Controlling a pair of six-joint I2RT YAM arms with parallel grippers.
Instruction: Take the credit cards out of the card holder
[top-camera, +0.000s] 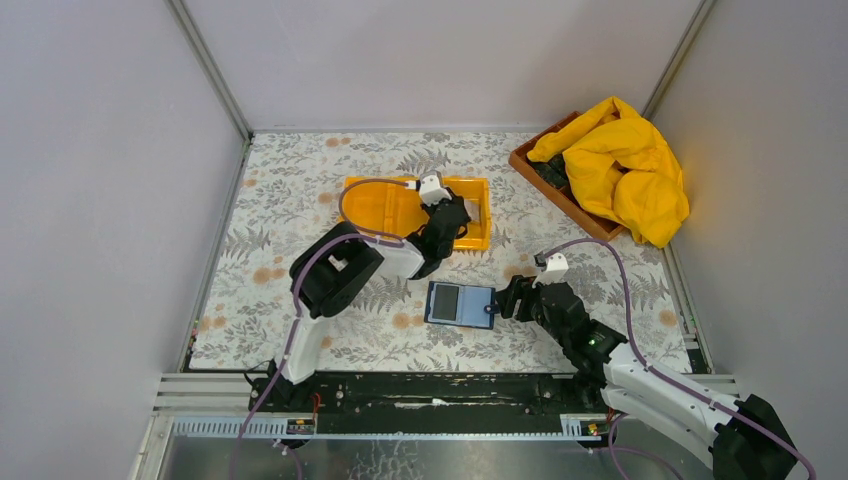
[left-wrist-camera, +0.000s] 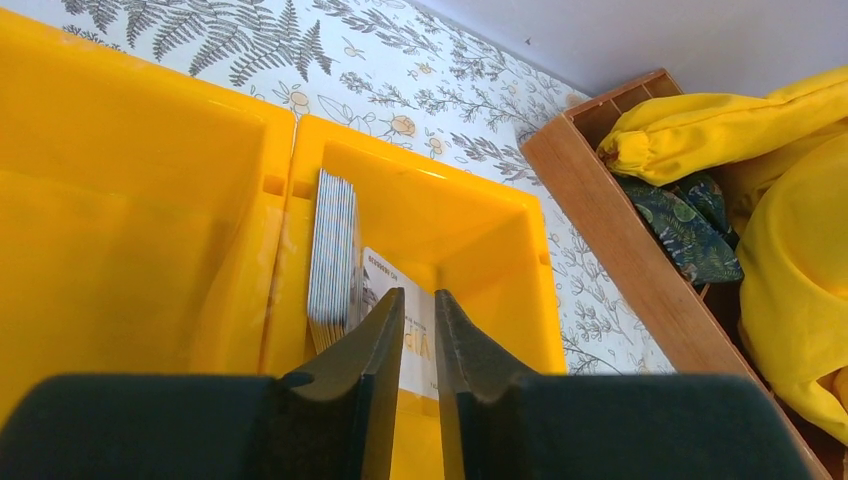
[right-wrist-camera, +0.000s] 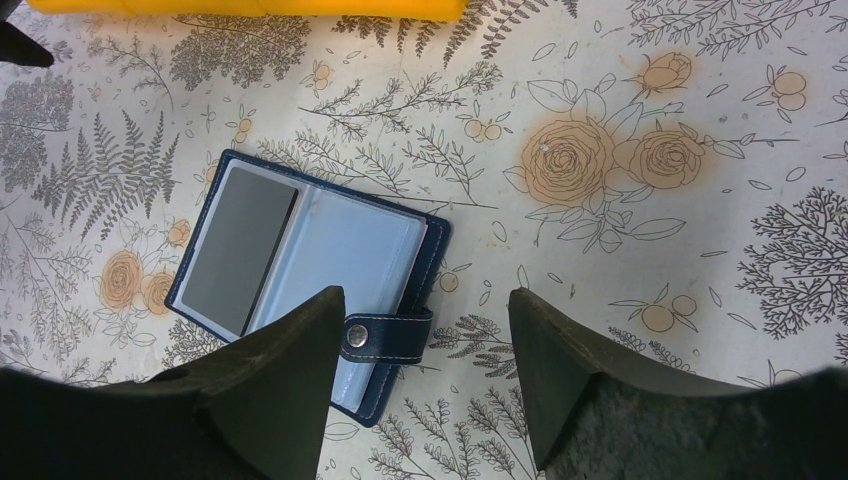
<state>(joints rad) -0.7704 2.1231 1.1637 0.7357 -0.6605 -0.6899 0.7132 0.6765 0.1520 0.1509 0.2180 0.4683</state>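
The card holder (top-camera: 460, 303) lies open and flat on the flowered table, dark blue with a pale lining. A grey card (right-wrist-camera: 240, 250) shows in its left pocket, and its snap strap (right-wrist-camera: 385, 335) points towards my right gripper. My right gripper (right-wrist-camera: 425, 298) (top-camera: 508, 298) hangs open just above the holder's right edge, gripping nothing. My left gripper (left-wrist-camera: 419, 293) (top-camera: 463, 225) is over the orange tray's (left-wrist-camera: 290, 150) right compartment, jaws a narrow gap apart with nothing between them. In that compartment a stack of grey credit cards (left-wrist-camera: 332, 250) stands on edge beside a white printed card (left-wrist-camera: 418, 345).
The orange tray (top-camera: 375, 205) sits at the middle back of the table. A wooden box (top-camera: 560, 190) at the back right holds a yellow cloth (top-camera: 625, 165) and dark patterned fabric (left-wrist-camera: 690, 225). White walls close in the table on three sides.
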